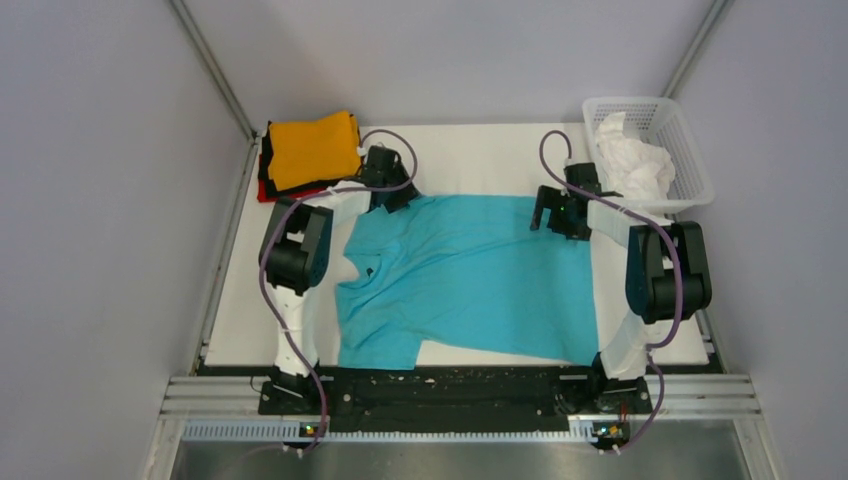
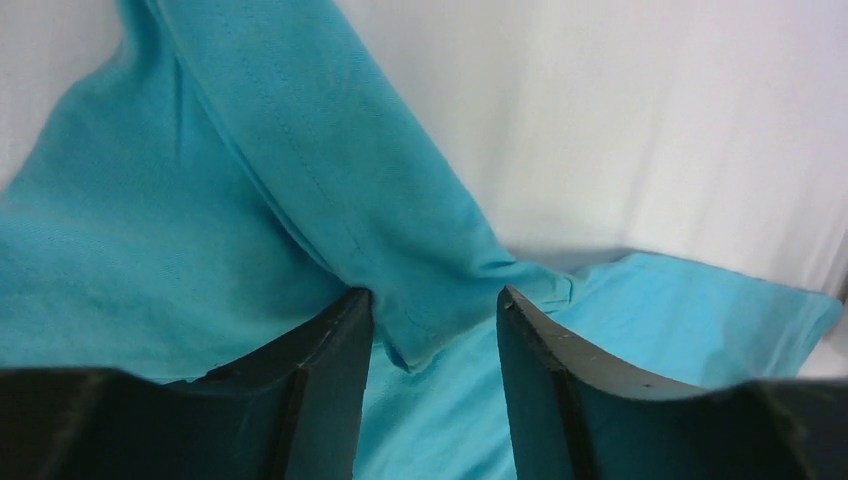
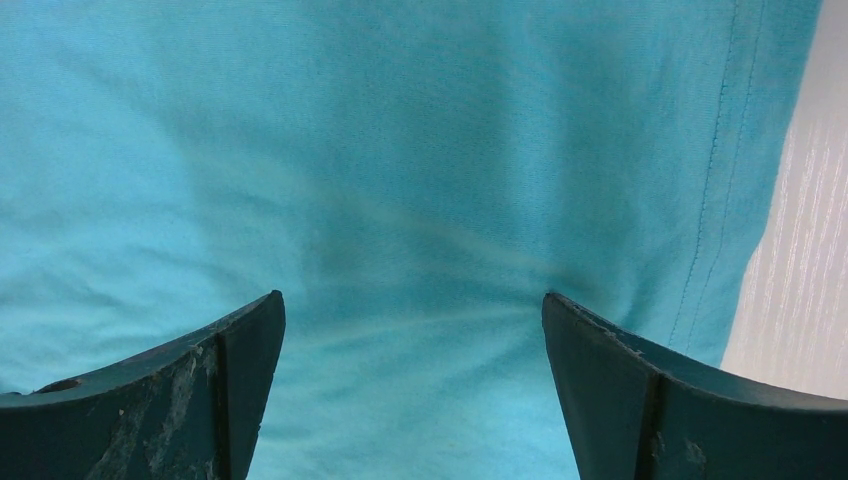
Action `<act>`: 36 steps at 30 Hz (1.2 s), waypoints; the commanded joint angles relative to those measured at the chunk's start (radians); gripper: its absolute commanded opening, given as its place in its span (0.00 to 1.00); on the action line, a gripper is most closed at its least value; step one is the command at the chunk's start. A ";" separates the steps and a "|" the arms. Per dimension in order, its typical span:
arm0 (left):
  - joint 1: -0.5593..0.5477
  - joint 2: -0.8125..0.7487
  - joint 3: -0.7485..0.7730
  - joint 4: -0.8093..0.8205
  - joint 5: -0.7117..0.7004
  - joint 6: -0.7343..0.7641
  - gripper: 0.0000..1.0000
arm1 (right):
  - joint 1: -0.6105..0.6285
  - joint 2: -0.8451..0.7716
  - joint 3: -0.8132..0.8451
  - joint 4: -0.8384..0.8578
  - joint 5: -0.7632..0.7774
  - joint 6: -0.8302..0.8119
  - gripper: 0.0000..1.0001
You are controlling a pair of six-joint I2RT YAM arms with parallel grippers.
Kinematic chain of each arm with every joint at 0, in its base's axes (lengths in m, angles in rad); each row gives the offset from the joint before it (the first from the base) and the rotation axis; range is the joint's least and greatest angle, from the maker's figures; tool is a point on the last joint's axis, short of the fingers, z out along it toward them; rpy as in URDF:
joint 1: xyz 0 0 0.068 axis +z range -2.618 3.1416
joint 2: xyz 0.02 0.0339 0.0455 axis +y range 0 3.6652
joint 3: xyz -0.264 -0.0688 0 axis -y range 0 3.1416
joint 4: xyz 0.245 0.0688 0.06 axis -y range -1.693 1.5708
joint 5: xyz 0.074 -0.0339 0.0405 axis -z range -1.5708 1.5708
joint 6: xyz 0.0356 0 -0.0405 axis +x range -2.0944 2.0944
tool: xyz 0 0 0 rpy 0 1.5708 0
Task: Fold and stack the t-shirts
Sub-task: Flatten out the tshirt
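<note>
Teal t-shirt [image 1: 470,270] lies flat mid-tabletop [image 1: 480,150]. My left end effector [image 2: 435,300] is apart around the sleeve [image 2: 380,200], toward the far-left corner. My right end effector [image 3: 413,305] is wide apart over the far-right hem. Pinch both evenly, lift together, fold straight.

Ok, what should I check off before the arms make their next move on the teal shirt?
1. Hemmed fold of teal t-shirt inside the open left gripper: ok.
2. The right gripper open over cloth beside the hem: ok.
3. Cloth pinched: not ok, both jaws stand apart.
4. Shirt flat: not ok, rumpled at its left.
5. The folded stack tidy, orange on top: ok.
6. The white t-shirt waiting in basket: ok.
</note>
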 commanded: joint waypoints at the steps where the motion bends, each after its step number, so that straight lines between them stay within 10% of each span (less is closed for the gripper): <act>1: 0.002 0.035 0.063 0.023 0.019 -0.034 0.50 | 0.004 -0.025 -0.001 -0.018 0.022 -0.010 0.99; 10: 0.002 0.064 0.167 0.045 -0.031 -0.004 0.03 | 0.004 -0.022 0.005 -0.020 0.025 -0.010 0.99; 15: 0.001 0.139 0.294 0.088 -0.030 0.034 0.00 | 0.003 -0.026 0.009 -0.030 0.061 -0.012 0.99; 22: -0.005 0.472 0.862 -0.184 0.095 0.334 0.38 | 0.004 -0.035 0.009 -0.045 0.073 -0.013 0.99; 26: -0.004 0.438 0.871 -0.151 0.134 0.368 0.93 | 0.004 -0.049 0.000 -0.048 0.077 -0.015 0.99; 36: -0.006 0.061 0.468 -0.039 0.046 0.397 0.99 | 0.004 -0.083 -0.025 -0.037 0.072 -0.011 0.99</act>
